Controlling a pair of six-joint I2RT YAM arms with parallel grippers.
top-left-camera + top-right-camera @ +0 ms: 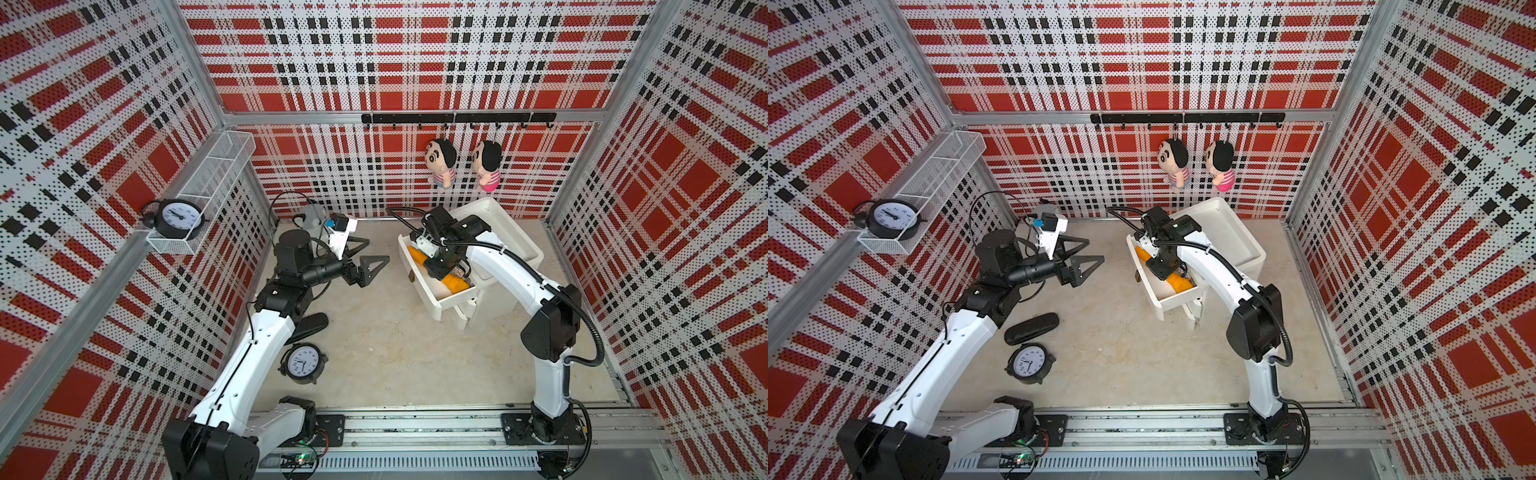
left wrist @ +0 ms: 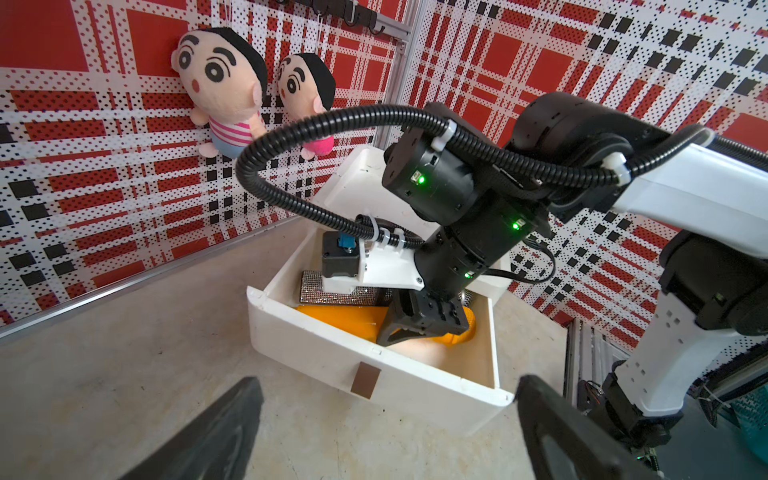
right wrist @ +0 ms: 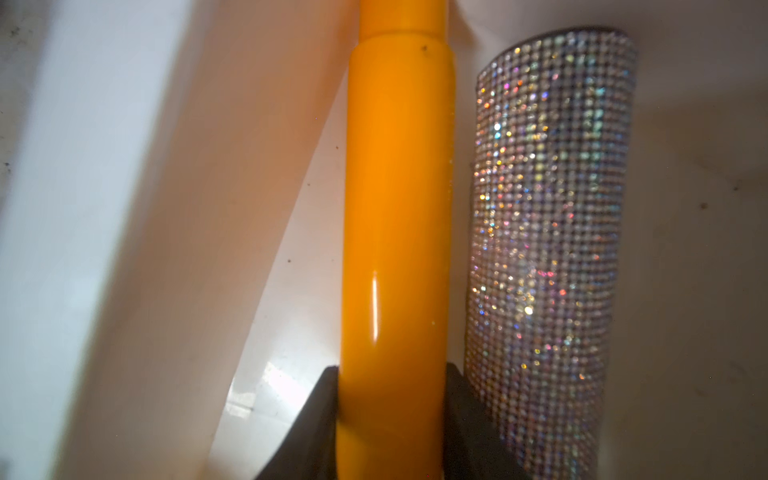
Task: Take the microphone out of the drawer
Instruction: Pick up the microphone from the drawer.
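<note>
Top views: the drawer (image 1: pixel 420 293) is pulled out leftward from a white cabinet (image 1: pixel 513 237), right of centre on the surface (image 1: pixel 395 353). The right gripper (image 1: pixel 441 268) reaches down into it, over an orange microphone (image 1: pixel 454 283). A sliver of another object (image 1: pixel 459 272) glitters just beside the microphone, on the cabinet side. Both lie in the drawer. The left gripper (image 1: pixel 376 249) hovers left of the drawer, well apart from it, jaws spread wide with nothing between them. A clock (image 1: pixel 302 363) and a black case (image 1: pixel 312 326) lie at near left.

Left wrist: looks into the drawer. The glittery object lies along the far wall, glitter-covered shaft, mesh head peeking past the right gripper. The microphone (image 2: pixel 340 322) lies in front of it. Whether they touch, cannot tell.

Right wrist: both fingers (image 3: pixel 309 432) press the microphone's (image 3: pixel 395 208) sides, so the gripper is clamped on the microphone. The glittery object lies parallel, just beside the microphone, outside the grip, on the drawer floor.
</note>
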